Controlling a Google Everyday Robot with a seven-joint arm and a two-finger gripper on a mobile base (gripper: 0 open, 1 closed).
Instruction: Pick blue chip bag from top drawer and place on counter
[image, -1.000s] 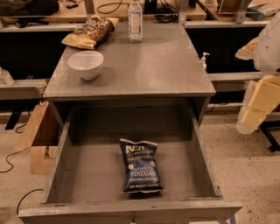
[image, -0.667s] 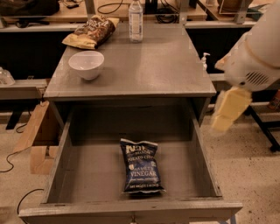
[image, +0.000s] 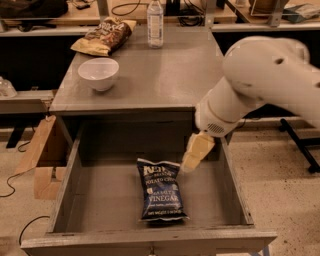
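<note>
My arm (image: 260, 75) has swung in from the right edge since the earlier frame. Its gripper (image: 196, 152), which hung beside the table then, now sits over the back right part of the top drawer (image: 100, 200).

Nothing else has shifted. On the far left a cardboard box (image: 42, 160) leans by the table leg. On the counter (image: 165, 75) a white bowl (image: 98, 73) stands near the left front edge. The brown and yellow chip bag (image: 102, 37) lies behind it at the back; I cannot read its print. A clear water bottle (image: 155, 16) stands upright at the back centre, and its label is unreadable to me.

The drawer is pulled fully out below the counter. The blue chip bag (image: 161, 191) lies flat on the drawer bottom, face up, a little right of centre, just where it lay before. Its white lettering reads "POTATO CHIPS" and, lower down, "VINEGAR"; the brand line above those I cannot make out.

The gripper points down and to the left, close by the bag's upper right corner. I cannot tell whether it touches the bag, nor whether it is open or closed.
</note>
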